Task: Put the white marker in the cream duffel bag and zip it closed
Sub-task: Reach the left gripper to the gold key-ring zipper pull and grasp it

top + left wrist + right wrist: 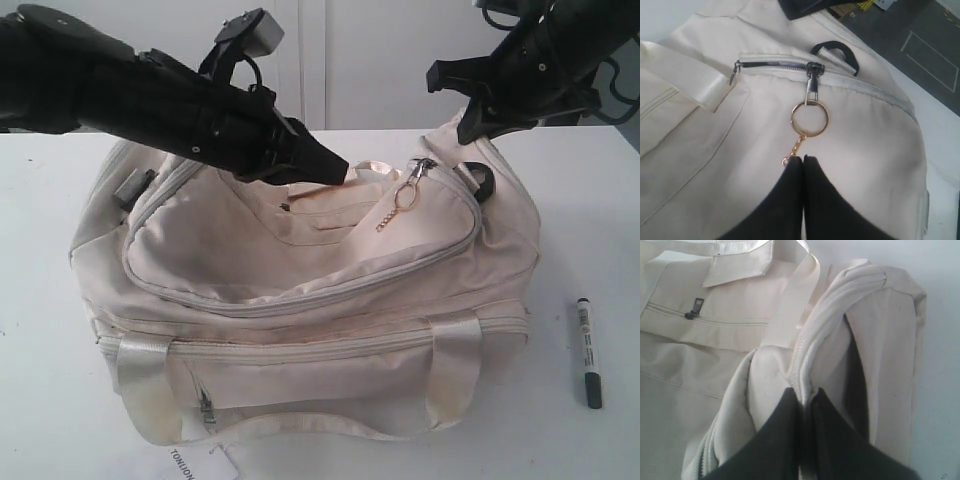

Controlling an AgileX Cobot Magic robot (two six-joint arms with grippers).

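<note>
The cream duffel bag (300,300) fills the middle of the white table, its top mouth gaping behind the front flap. Its zip slider and gold ring pull (405,198) (810,119) sit at the bag's right end, with a short chain hanging down. My left gripper (345,170) (803,158) is shut and empty over the bag's top. Its tips are just short of the chain's end. My right gripper (470,125) (806,392) is shut on the bag's zip edge (815,340) at the right end and holds it raised. The white marker (588,352) lies on the table right of the bag, dark cap toward the front.
A white paper tag (195,462) pokes out at the bag's front. A black strap ring (480,180) (837,50) sits by the slider. Pale webbing handles (455,360) drape over the front. Bare white table (40,400) flanks the bag, with dark floor (920,45) beyond its edge.
</note>
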